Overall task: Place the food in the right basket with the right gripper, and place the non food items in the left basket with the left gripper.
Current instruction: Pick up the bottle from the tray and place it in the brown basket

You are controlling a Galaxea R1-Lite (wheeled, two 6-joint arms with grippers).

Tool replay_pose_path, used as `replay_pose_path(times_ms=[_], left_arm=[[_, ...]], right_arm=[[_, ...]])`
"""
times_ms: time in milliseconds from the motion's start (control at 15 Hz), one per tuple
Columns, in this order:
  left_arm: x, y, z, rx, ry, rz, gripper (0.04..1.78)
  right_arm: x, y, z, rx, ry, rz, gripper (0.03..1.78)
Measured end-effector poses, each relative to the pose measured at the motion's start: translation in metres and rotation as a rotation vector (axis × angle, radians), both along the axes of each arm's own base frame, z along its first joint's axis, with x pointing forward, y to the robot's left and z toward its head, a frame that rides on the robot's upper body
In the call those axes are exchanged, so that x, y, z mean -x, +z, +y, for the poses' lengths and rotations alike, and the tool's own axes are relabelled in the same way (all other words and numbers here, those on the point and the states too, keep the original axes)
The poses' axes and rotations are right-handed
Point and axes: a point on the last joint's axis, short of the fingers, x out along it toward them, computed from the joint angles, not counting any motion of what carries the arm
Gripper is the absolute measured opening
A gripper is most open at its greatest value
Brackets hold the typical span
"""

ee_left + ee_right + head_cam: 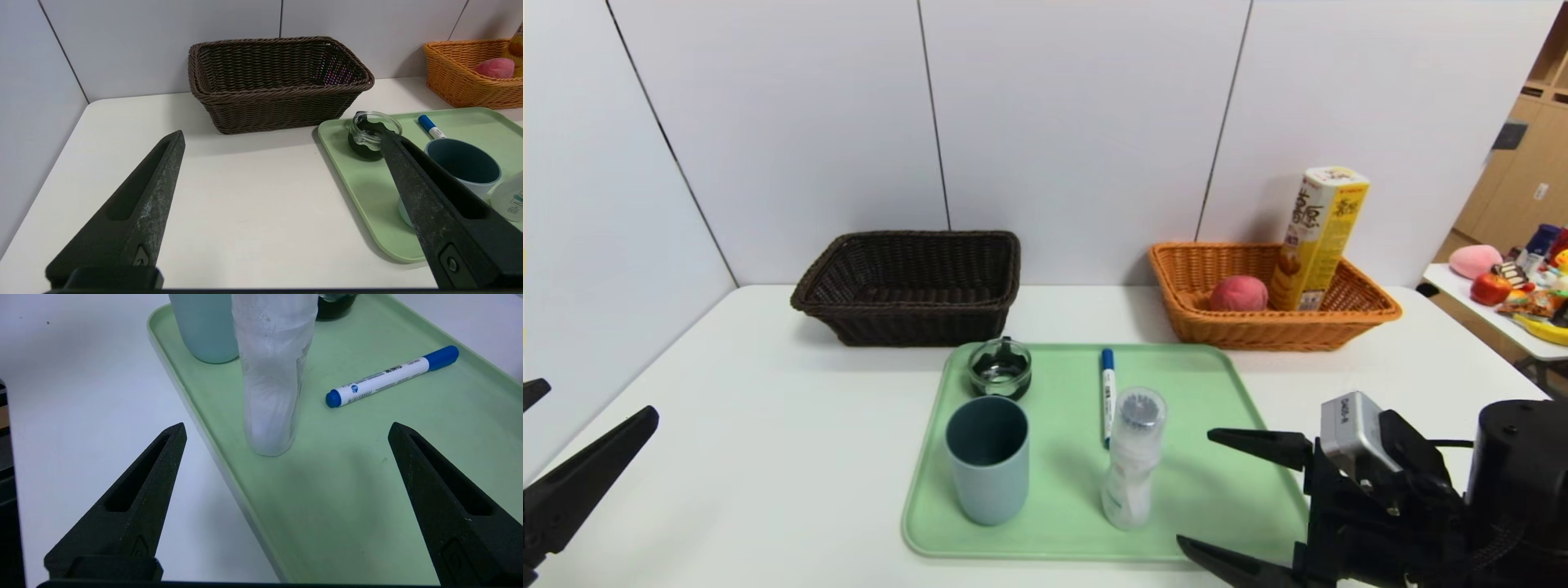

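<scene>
Food already sorted: peach (1238, 293) lying in orange basket (1372, 313) at back right of white table (735, 457), snack box (1318, 237) standing in the same basket, leaning against its far right side.

Dark brown basket (907, 314) at back left, nothing visible inside.

Non-food all on green tray (1217, 490) at table centre:
- glass dish (1000, 368) at tray's far left corner
- blue-grey cup (987, 457) upright just in front of the dish
- marker (1107, 394) lying flat mid-tray, blue cap pointing to the back
- translucent bottle (1132, 457) upright just right of the marker's near end

Right gripper (1221, 498) low over tray's near right corner, fingers wide apart, holding nothing, pointing toward the bottle, short of touching.

Left gripper (282, 139) above bare table left of the tray, fingers spread fully, holding nothing, aimed toward the brown basket.
</scene>
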Motion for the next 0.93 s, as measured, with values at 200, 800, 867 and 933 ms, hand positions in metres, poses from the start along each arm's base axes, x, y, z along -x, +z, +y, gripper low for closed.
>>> replay_pose_path(times_ms=[200,800,867,933], left_arm=[[0.000,0.000,0.000,-0.001,-0.002,0.000,1.69],[0.000,-0.004,0.000,-0.002,-0.002,0.014,1.69],[0.000,-0.004,0.000,-0.002,-0.002,0.015,1.69],[0.000,-0.004,0.000,-0.002,-0.002,0.016,1.69]], right_arm=[[-0.013,-0.014,0.011,-0.021,0.010,-0.034,1.70],[-0.046,-0.039,0.042,-0.069,0.017,-0.008,1.70],[-0.048,-0.039,0.045,-0.075,0.020,-0.014,1.70],[-0.051,-0.038,0.048,-0.082,0.024,-0.022,1.70]])
